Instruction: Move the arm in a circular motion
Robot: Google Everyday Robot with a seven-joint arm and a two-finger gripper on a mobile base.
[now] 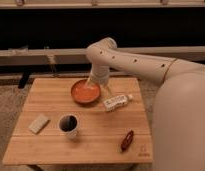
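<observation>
The cream-white arm reaches in from the right, bends at a joint above the table's far edge and points down. Its thick near segment fills the right side of the view. The gripper is at the lower end of the arm, above the right rim of an orange bowl. It sits well above the wooden table.
A white bottle lies on its side right of the bowl. A dark-filled mug stands in the front middle, a pale sponge at the front left, and a red-brown object at the front right. A dark wall and rail run behind.
</observation>
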